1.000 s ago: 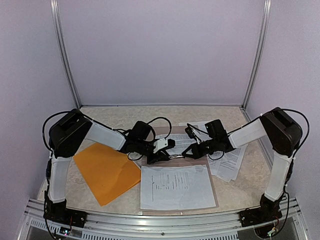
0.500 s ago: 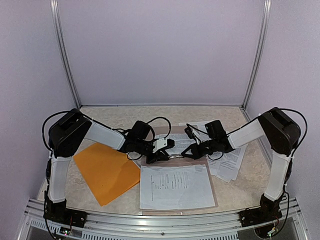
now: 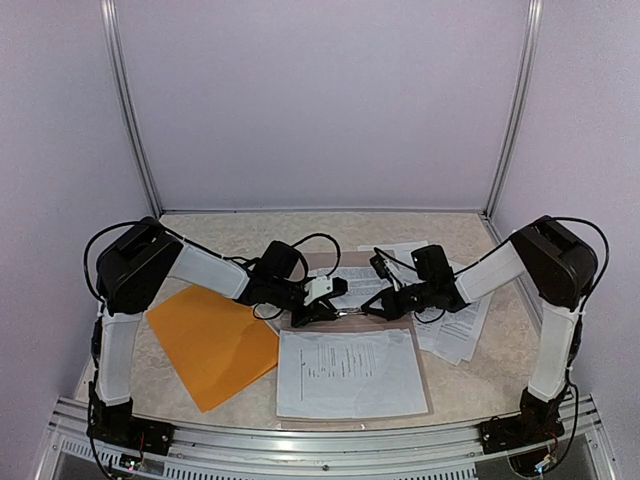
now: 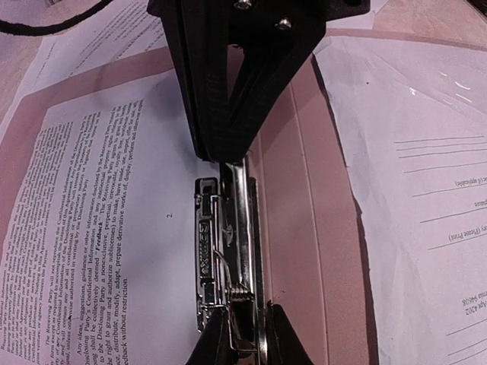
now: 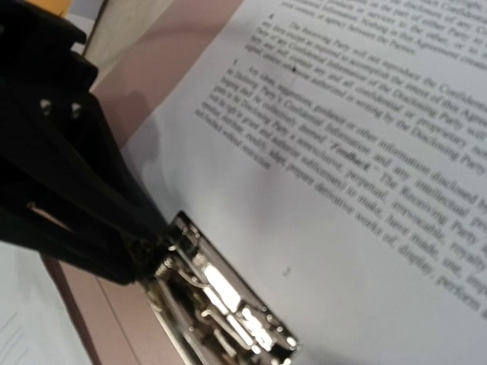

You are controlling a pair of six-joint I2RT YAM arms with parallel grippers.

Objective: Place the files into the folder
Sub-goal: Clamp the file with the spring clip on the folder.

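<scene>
Right gripper [image 3: 370, 309] edged left, closed (tip at metal clip [image 4: 228, 251]), left gripper [image 4: 245, 342] pinching it, folder [image 3: 212, 345] apart left

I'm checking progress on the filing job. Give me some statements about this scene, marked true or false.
1. The orange folder lies left of the clipboard. True.
2. The left gripper holds a paper sheet. False: it is closed on the metal clip.
3. Several loose sheets lie right of the clipboard. True.
4. The right gripper hovers over the folder. False: it is at the clip, shut.
</scene>
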